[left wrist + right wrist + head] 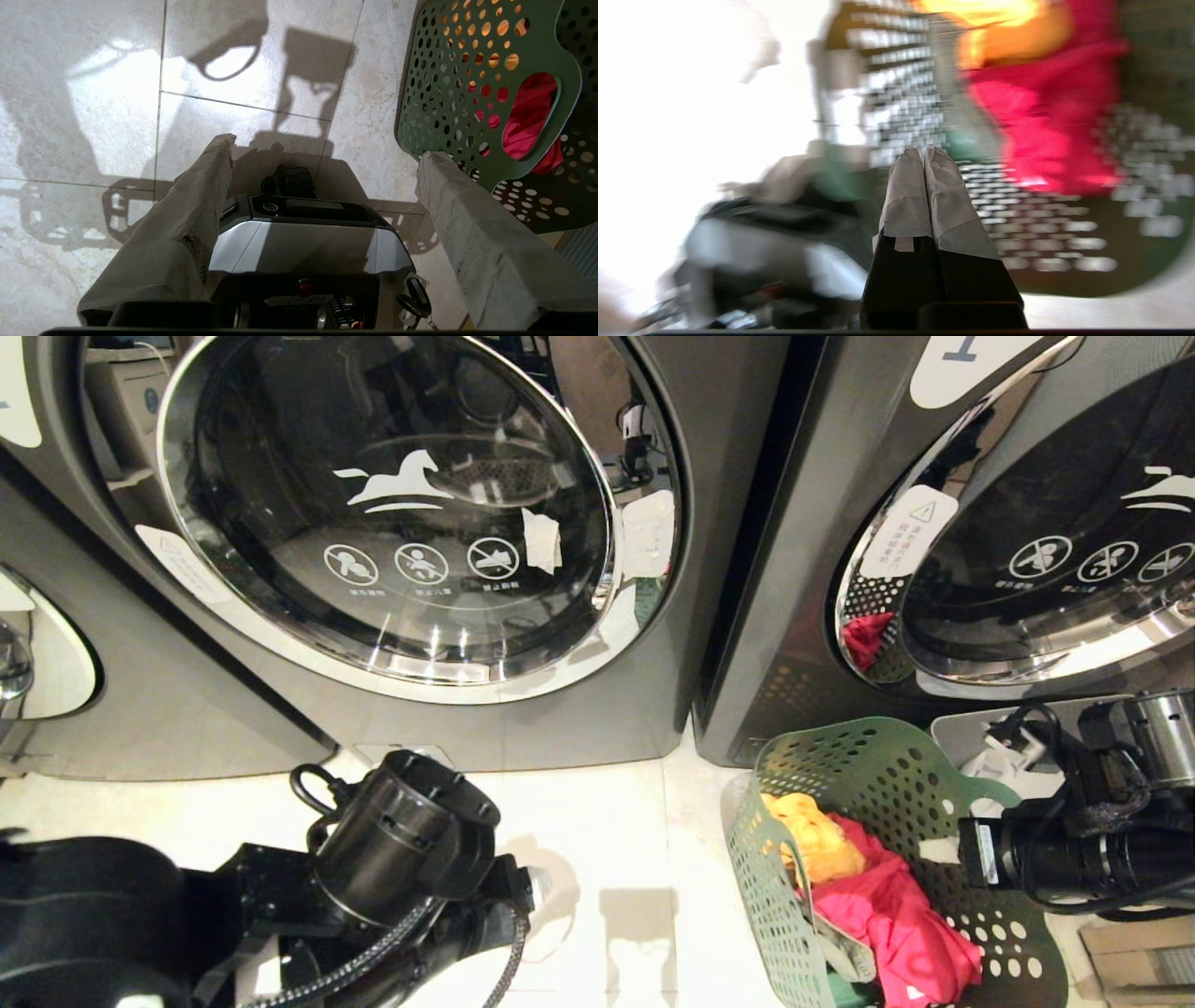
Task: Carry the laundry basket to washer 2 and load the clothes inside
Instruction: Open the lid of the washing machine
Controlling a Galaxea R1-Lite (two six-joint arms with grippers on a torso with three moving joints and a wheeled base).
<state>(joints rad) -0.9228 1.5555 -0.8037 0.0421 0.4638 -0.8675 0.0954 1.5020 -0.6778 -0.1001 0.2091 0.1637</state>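
The green laundry basket (868, 775) stands on the tiled floor in front of the right-hand washer. In it lie the clothes: a yellow garment (814, 835) and a pinkish-red one (901, 919). Washer 2 (392, 513) fills the upper left with its round chrome-rimmed door shut and its number label cut off by the picture's edge. My left gripper (324, 149) hangs open over the bare floor, one taped finger (437, 177) close beside the basket's perforated wall (448, 93). My right gripper (924, 151) is shut on nothing and points into the basket towards the red garment (1041, 116). The right arm (1074, 859) reaches in from the right.
The washer labelled 1 (1046, 560) stands on the right, its door shut. A grey bin (971, 733) with white things in it sits behind the basket. My own base (303, 242) shows below the left gripper. A cardboard box (1139, 943) lies at the far right.
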